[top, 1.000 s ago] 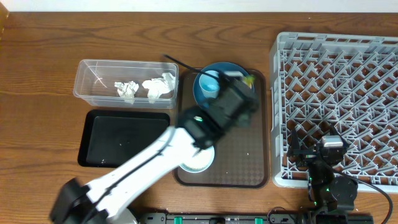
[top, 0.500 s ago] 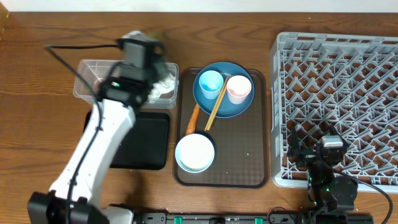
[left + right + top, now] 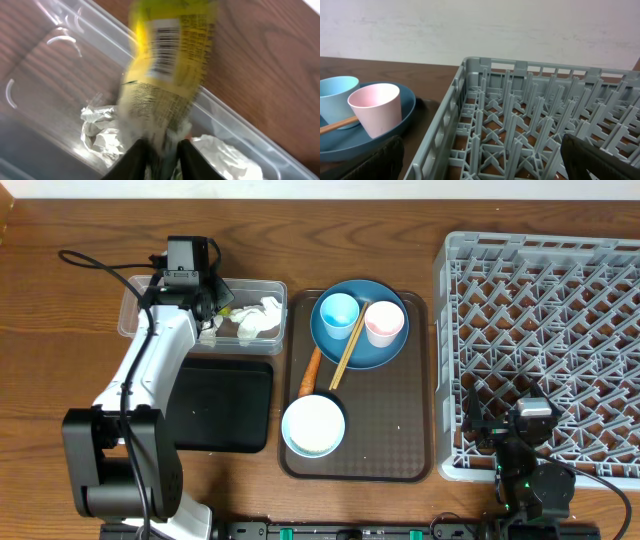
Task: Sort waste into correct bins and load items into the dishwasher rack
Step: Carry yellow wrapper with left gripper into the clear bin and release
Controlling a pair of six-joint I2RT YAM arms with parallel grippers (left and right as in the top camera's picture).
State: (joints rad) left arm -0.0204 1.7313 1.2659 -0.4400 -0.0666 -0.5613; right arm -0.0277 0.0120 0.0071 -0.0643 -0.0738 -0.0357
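Left claw (image 3: 161,159) is opening and letting go of the yellow-green snack wrapper (image 3: 167,60), directly over the clear plastic tub (image 3: 45,65). The wrapper's long axis runs out from the fingers, across the tub's rim. Crumpled tissues (image 3: 107,135) lie inside the tub. Right claw (image 3: 485,160) is spread wide, well right of the tub. The release here should drop the wrapper in.

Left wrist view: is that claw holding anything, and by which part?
No: the left gripper is opening and letting go of the yellow-green snack wrapper, above the clear tub.
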